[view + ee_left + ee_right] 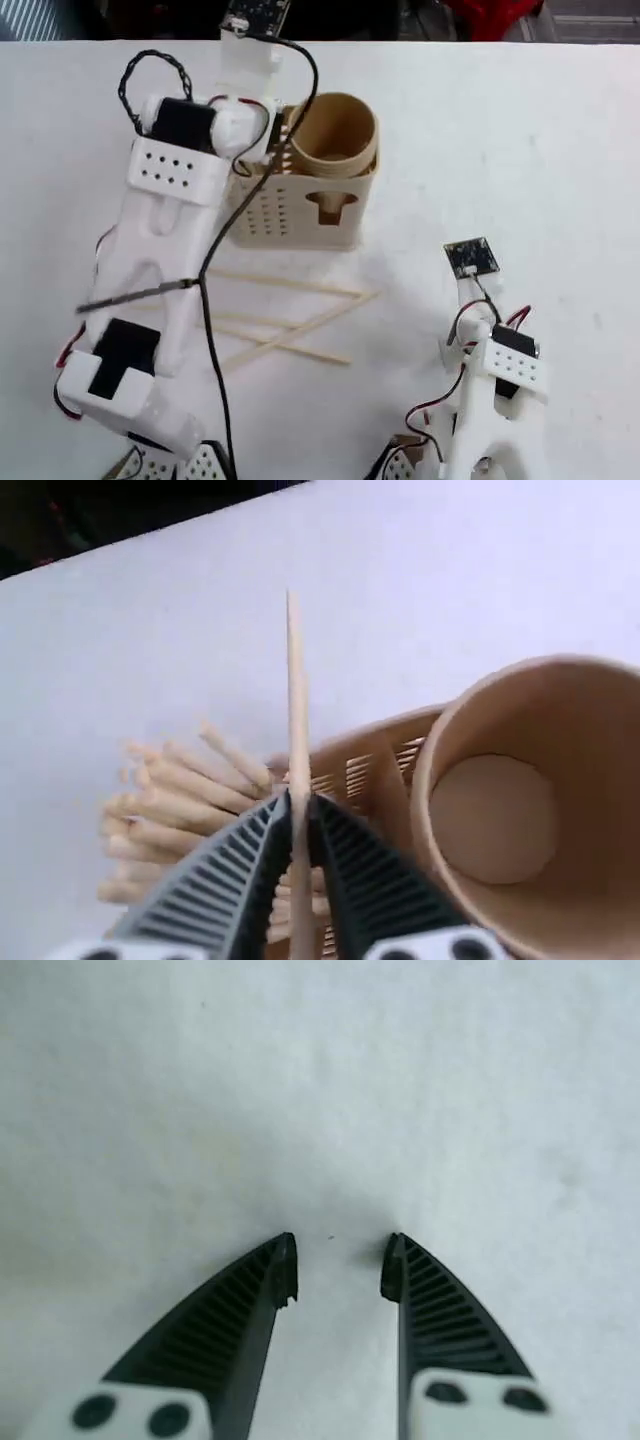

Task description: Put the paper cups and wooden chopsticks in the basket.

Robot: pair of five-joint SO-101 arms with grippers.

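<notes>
Left wrist view: left pincer (297, 802) clamps a chopstick (293, 680), basket (365, 765) just beneath; dropping it in seems next. Right pincer (340, 1260) gapes.

high view: the left arm (165, 250) lies across the basket (300, 215) and covers its left compartment and whatever stands in it. the same arm hides one end of the loose chopsticks (300, 330) on the table, so their count cannot be fixed. the right arm (495, 400) is cut off at the lower edge.

left wrist view: the paper cup (520, 810) runs out of the picture; whether it is one cup or several nested cannot be told. the held chopstick (293, 700) passes between the clamped fingers of the left gripper (298, 815), and its end behind them is lost at the edge. the bundled chopsticks (170, 815) are blurred, number uncertain.
</notes>
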